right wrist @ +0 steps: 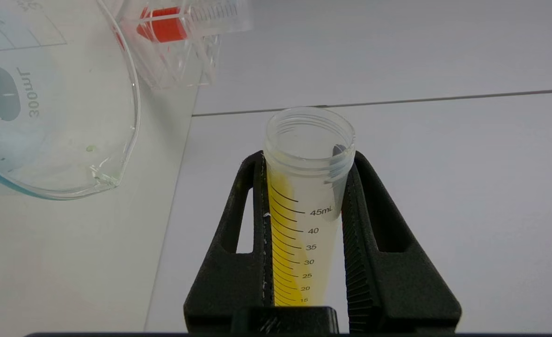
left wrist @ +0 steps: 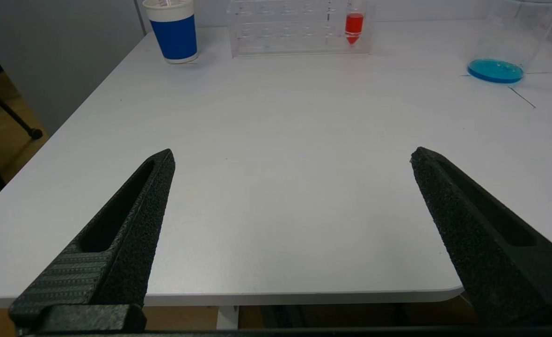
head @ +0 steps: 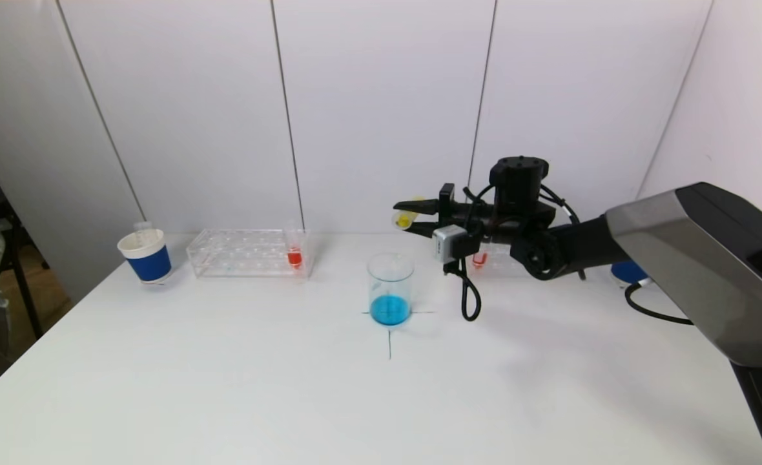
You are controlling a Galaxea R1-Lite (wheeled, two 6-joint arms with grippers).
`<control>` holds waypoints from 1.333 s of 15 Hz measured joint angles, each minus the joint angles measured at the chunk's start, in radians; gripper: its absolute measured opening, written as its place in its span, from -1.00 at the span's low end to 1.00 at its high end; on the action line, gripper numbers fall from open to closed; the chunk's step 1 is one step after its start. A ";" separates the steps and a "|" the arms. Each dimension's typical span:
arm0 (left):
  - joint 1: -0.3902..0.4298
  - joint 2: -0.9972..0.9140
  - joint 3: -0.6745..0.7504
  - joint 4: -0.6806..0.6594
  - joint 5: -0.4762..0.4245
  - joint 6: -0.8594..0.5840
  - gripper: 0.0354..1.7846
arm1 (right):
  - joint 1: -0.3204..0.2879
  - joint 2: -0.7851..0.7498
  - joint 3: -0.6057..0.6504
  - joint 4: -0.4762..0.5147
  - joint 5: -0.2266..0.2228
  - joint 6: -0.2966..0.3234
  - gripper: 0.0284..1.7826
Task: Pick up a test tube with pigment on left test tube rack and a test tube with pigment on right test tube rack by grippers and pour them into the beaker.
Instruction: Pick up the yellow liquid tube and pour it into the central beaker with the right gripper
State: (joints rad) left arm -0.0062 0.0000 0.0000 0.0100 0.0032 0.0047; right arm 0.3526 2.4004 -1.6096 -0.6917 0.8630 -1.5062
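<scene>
While the left gripper (left wrist: 292, 157) idles, fingers apart, the right gripper (head: 413, 216) clamps a tilted yellow tube (right wrist: 304, 201) at one o'clock above the beaker (head: 391, 289).

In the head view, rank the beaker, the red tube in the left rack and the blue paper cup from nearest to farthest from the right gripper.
1. Beaker, just below the right gripper.
2. Red tube, left rack's near end.
3. Blue paper cup, far left.

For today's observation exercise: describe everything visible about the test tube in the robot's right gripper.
The test tube is clear plastic, uncapped, with a threaded mouth and printed millilitre marks. Yellow pigment lies along one side, since it is tipped near horizontal. The right gripper clamps it between both fingers, above the table and just beside the beaker, touching nothing else.
</scene>
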 joint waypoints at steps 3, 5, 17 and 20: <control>0.000 0.000 0.000 0.001 0.001 0.000 0.98 | 0.000 0.001 0.013 0.003 0.000 -0.058 -0.48; 0.000 0.000 0.000 0.000 0.000 0.000 0.98 | 0.001 0.000 0.016 0.005 -0.003 -0.086 -0.48; 0.000 0.000 0.000 0.000 0.000 0.000 0.98 | 0.012 -0.024 0.016 0.090 -0.042 -0.284 -0.48; 0.000 0.000 0.000 0.000 0.000 0.000 0.98 | 0.013 -0.028 0.016 0.095 -0.045 -0.325 -0.48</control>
State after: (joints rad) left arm -0.0057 0.0000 0.0000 0.0104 0.0036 0.0047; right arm 0.3655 2.3726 -1.5938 -0.5970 0.8183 -1.8311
